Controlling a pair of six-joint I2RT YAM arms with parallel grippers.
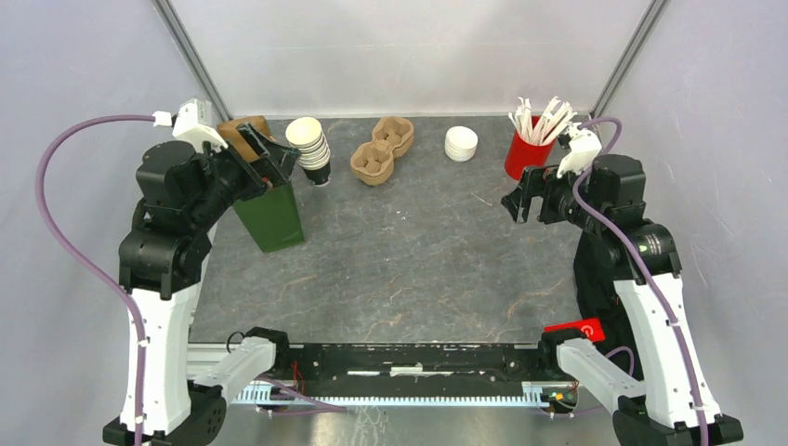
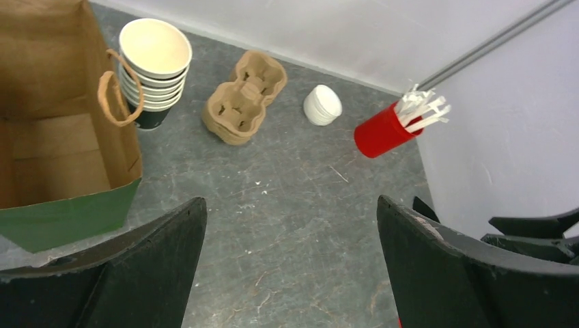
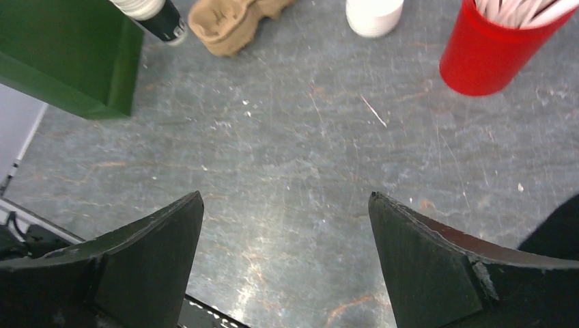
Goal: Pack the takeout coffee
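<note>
Hanging spread and empty, the left gripper [image 2: 290, 201] and right gripper [image 3: 285, 198] hold nothing, so the nearer left one should pinch the cup stack's [image 1: 309, 144] top rim squarely, lifting straight up.

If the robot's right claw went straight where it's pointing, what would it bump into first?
Probably just the bare grey table. The right gripper is open and tilted down at it, with nothing in between.

1. A grey surface [image 1: 418, 251] carried a cardboard cup carrier [image 1: 381, 149] by its far edge.
2. Left of the carrier stood stacked cups [image 1: 310, 149], then a green bag [image 1: 271, 216].
3. Right of it sat white lids [image 1: 460, 143], then a red cup [image 1: 523, 153].
</note>
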